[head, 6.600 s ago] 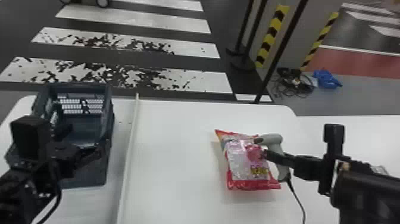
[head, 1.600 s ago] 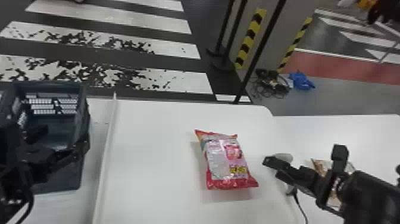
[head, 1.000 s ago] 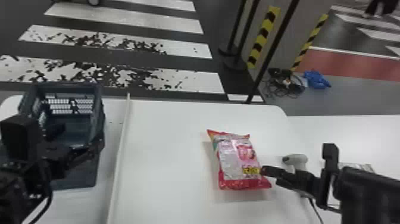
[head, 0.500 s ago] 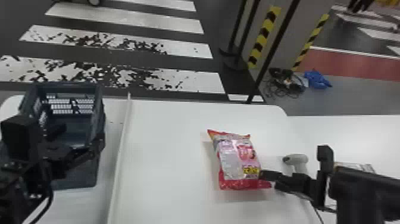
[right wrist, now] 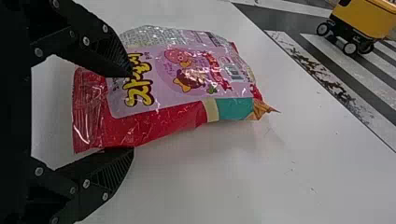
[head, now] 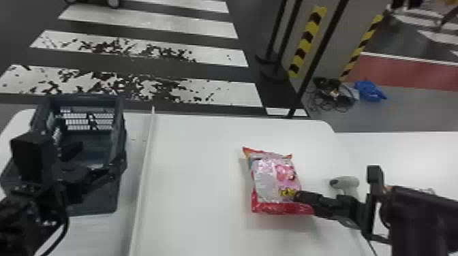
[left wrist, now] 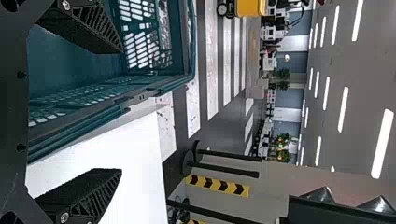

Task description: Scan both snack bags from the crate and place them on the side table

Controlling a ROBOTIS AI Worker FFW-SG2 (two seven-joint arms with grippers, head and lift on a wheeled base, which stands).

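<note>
Head view: snack bag [head: 272,180] flat on the white counter [head: 191,170], right of centre, right tool [head: 301,201] at its lower right corner, scanner [head: 347,184] just beside at right; crate [head: 102,202] at left of frame, left tool [head: 93,161] over it, parked. Left wrist view: left tool [left wrist: 121,109] open, fingers wide apart, one over the crate interior, other over bare counter. Right wrist view: right tool [right wrist: 132,112] open around the bag's red end, one finger overlapping the printed face, other by the edge, contact can't be told.
</note>
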